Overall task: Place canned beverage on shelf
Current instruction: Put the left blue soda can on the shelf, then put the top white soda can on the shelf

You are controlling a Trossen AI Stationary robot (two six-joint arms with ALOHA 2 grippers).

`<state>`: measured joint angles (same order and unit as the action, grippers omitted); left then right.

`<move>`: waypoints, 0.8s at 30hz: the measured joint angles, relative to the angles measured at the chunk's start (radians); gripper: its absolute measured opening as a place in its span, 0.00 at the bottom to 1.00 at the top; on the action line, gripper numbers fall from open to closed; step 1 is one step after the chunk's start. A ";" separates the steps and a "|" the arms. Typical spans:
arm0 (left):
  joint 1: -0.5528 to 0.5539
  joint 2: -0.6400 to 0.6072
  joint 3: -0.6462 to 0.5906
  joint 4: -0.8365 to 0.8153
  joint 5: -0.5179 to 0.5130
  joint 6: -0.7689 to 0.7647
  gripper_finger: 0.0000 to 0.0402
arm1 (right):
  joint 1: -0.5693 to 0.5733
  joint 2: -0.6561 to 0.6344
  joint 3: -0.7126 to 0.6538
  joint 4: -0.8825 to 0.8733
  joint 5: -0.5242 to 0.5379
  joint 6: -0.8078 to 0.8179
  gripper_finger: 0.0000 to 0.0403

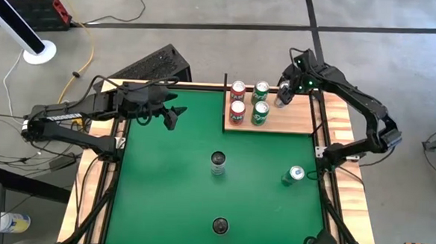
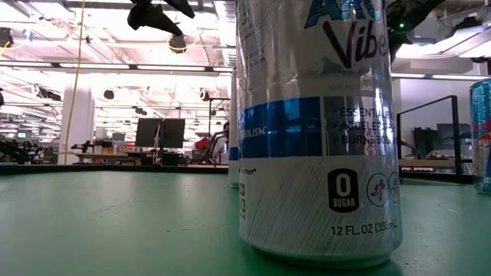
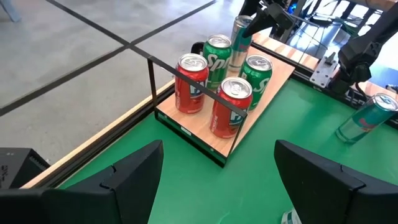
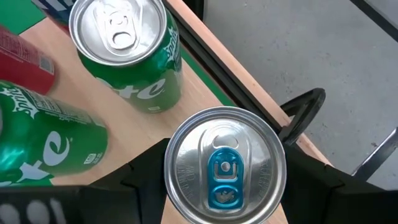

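At the lower middle of the high view a dark can [image 1: 220, 226] stands on the green felt [image 1: 169, 194], with a silver can [image 1: 217, 163] at centre and a teal can [image 1: 295, 175] to its right. The left gripper [image 1: 175, 114] hovers spread and empty at upper left. On the shelf [image 1: 293, 120] at upper right, two red cans [image 1: 238, 102] and two green cans [image 1: 260, 102] stand. Just beside them, the right gripper [image 4: 225, 171] pinches a slim silver can [image 4: 225, 168] upright, apparently at the placing step. Next: confirm it is seated, release, lift clear.
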<state>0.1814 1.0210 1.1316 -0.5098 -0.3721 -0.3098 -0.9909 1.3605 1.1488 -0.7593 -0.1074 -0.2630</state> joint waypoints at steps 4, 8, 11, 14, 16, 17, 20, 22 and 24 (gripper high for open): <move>0.000 0.000 0.000 0.000 0.000 0.001 0.73 | 0.000 0.000 0.000 0.000 0.000 0.000 0.65; 0.000 0.000 0.000 0.000 0.001 0.001 0.73 | 0.000 0.000 0.000 0.001 0.000 0.005 0.72; 0.000 0.000 0.000 0.000 0.001 0.002 0.73 | 0.000 0.000 0.000 0.005 0.000 0.005 0.75; 0.000 0.000 0.000 0.000 0.001 0.002 0.73 | 0.000 0.000 0.001 0.007 -0.001 0.004 0.75; 0.000 0.000 0.000 0.000 0.001 0.003 0.73 | 0.000 0.000 0.002 0.005 -0.001 0.004 0.75; 0.000 0.000 0.000 0.000 0.001 0.003 0.73 | 0.000 0.000 0.002 0.005 -0.001 0.004 0.74; 0.000 0.000 0.000 0.000 0.001 0.003 0.73 | 0.000 0.000 0.001 0.002 -0.001 0.004 0.74; 0.000 0.000 0.000 0.000 0.006 0.003 0.73 | 0.000 0.000 0.002 0.002 -0.001 0.004 0.75; 0.000 0.000 0.000 0.000 0.009 0.003 0.73 | 0.000 0.000 0.002 0.002 -0.001 0.003 0.75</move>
<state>0.1814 1.0210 1.1316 -0.5097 -0.3630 -0.3069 -0.9909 1.3602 1.1503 -0.7574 -0.1081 -0.2596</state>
